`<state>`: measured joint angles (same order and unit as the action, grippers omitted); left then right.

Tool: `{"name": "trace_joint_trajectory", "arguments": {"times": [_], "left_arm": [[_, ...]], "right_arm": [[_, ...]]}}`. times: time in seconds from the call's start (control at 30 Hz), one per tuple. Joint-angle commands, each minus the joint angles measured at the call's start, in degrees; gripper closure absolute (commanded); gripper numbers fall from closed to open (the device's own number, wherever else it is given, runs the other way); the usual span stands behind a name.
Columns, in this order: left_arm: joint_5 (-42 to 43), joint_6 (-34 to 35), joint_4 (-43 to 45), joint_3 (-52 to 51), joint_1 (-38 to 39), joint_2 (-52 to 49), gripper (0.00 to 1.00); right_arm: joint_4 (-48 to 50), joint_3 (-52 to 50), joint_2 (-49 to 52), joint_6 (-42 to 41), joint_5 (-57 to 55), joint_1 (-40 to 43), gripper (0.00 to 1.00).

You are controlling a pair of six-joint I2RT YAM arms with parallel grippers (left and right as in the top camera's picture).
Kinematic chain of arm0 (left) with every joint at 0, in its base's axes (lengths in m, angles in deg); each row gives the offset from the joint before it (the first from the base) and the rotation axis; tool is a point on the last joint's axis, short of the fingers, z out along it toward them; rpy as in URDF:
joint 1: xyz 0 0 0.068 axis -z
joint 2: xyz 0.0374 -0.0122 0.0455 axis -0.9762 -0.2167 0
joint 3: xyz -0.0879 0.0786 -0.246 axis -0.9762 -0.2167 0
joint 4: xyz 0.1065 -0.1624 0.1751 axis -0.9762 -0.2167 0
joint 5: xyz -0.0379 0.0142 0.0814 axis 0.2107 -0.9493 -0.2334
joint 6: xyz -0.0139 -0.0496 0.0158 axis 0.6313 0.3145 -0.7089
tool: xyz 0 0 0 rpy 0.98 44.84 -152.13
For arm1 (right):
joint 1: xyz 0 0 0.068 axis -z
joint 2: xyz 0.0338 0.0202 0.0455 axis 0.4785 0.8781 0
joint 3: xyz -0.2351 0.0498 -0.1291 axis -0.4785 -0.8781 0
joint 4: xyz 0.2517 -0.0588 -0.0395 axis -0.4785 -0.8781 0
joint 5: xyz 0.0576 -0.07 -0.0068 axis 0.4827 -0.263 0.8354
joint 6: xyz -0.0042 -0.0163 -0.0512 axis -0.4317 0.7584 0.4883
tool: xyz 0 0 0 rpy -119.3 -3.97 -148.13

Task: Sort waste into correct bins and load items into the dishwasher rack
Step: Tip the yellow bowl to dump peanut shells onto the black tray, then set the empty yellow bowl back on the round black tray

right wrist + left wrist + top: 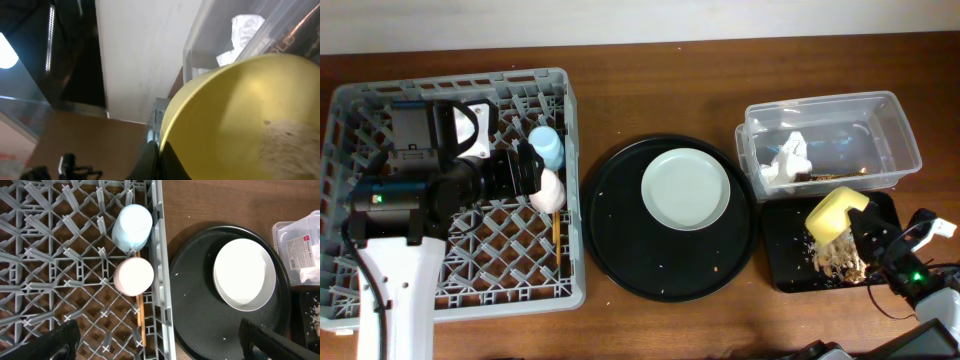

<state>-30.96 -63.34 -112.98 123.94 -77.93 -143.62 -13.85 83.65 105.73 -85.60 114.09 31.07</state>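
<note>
The grey dishwasher rack (380,290) holds a blue cup (548,148), a pink cup (549,190) and wooden chopsticks (556,228) near its right wall. My left gripper (530,168) hovers open above the cups; they also show in the left wrist view (132,227), (134,276). The pale plate (686,188) lies on the round black tray. My right gripper (159,157) is shut on the rim of the yellow bowl (835,213), tilted over the shallow black tray (780,250), where tan scraps (838,258) lie. The white napkin (788,160) is in the clear tub (900,140).
The large round black tray (620,230) sits between the rack and the bins, with crumbs on it. A brownish wrapper-like strip (835,177) lies at the tub's front edge. Bare wooden table runs along the back and the front.
</note>
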Motion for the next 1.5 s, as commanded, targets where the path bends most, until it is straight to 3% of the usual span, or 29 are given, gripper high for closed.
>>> {"name": "trace_joint_trajectory", "arguments": {"times": [0.0,0.4,0.57,0.7,0.87,0.97,1.1,1.27,1.37,1.47], "left_arm": [[0.81,0.48,-0.07,0.52,-0.11,-0.09,0.01],[0.81,0.48,-0.07,0.52,-0.11,-0.09,0.01],[0.81,0.48,-0.07,0.52,-0.11,-0.09,0.01],[0.81,0.48,-0.07,0.52,-0.11,-0.09,0.01],[0.81,0.48,-0.07,0.52,-0.11,-0.09,0.0],[0.81,0.48,-0.07,0.52,-0.11,-0.09,0.01],[0.81,0.48,-0.07,0.52,-0.11,-0.09,0.0],[0.81,0.48,-0.07,0.52,-0.11,-0.09,0.01],[0.81,0.48,-0.07,0.52,-0.11,-0.09,0.01],[0.81,0.48,-0.07,0.52,-0.11,-0.09,0.01]], "right_arm": [[1.84,-0.13,-0.22,-7.93,2.16,0.48,0.96],[8.35,0.44,-0.26,-21.27,2.19,0.46,0.96],[8.83,8.13,-3.96,-25.73,1.66,-2.29,0.96],[8.79,16.39,-9.75,-31.82,-4.79,-9.49,0.96],[4.39,18.91,-16.15,-32.17,-18.95,-28.3,0.96],[-0.63,18.91,-17.81,-29.35,-36.48,-45.77,0.96],[-3.32,18.91,-16.46,-25.97,-65.05,-75.87,0.96],[-8.22,18.88,-7.1,-24.28,-94.53,-105.02,0.96],[-7.23,18.91,1.11,-21.27,-99.27,-114.75,0.96],[-5.4,18.91,6.75,-21.27,-99.41,-117.96,0.95]]}}
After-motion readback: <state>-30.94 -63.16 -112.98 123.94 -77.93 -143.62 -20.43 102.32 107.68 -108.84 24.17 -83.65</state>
